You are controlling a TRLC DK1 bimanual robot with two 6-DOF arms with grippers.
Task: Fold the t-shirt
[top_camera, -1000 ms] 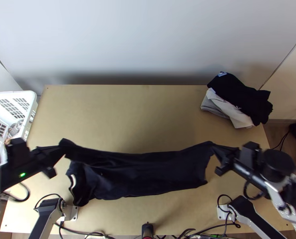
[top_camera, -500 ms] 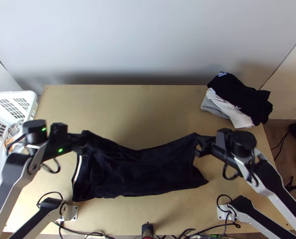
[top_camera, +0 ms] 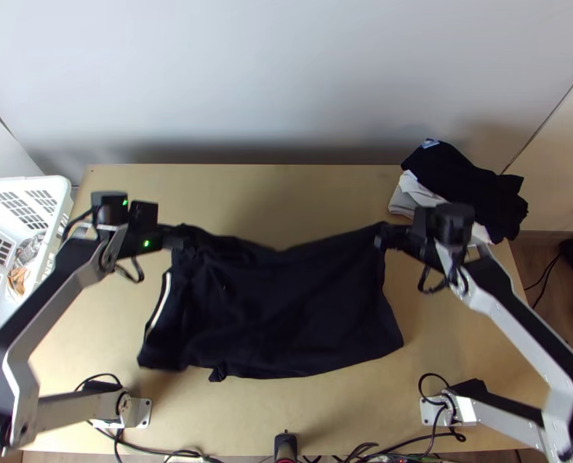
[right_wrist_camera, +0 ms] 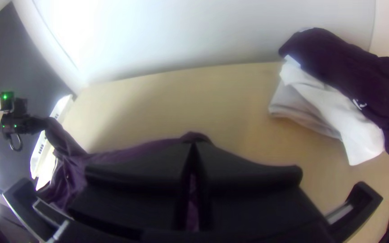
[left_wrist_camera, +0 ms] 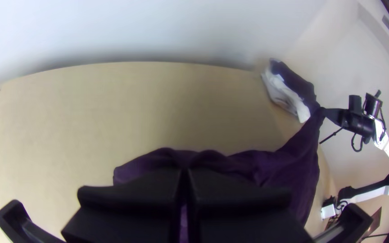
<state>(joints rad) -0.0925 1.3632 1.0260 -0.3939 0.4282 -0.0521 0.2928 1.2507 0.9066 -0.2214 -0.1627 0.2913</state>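
Note:
In the top view the dark t-shirt (top_camera: 286, 301) hangs stretched between both grippers, its upper edge sagging a little and its lower part towards the table's near edge. My left gripper (top_camera: 183, 239) is shut on its upper left corner, my right gripper (top_camera: 382, 236) on its upper right corner. The left wrist view has the left gripper (left_wrist_camera: 184, 173) closed over the cloth (left_wrist_camera: 293, 166); the right wrist view has the right gripper (right_wrist_camera: 194, 146) closed on the shirt's edge (right_wrist_camera: 122, 154). A white strip runs down the shirt's left side.
A pile of black, white and grey clothes (top_camera: 472, 193) lies at the table's far right corner, close behind the right arm. A white basket (top_camera: 55, 224) stands beyond the table's left edge. Cables (top_camera: 171, 454) run along the near edge.
Both grippers have moved up the picture, away from the near edge, and inward from the sides, with the shirt's corners held. The cloth has opened out to a taller shape.

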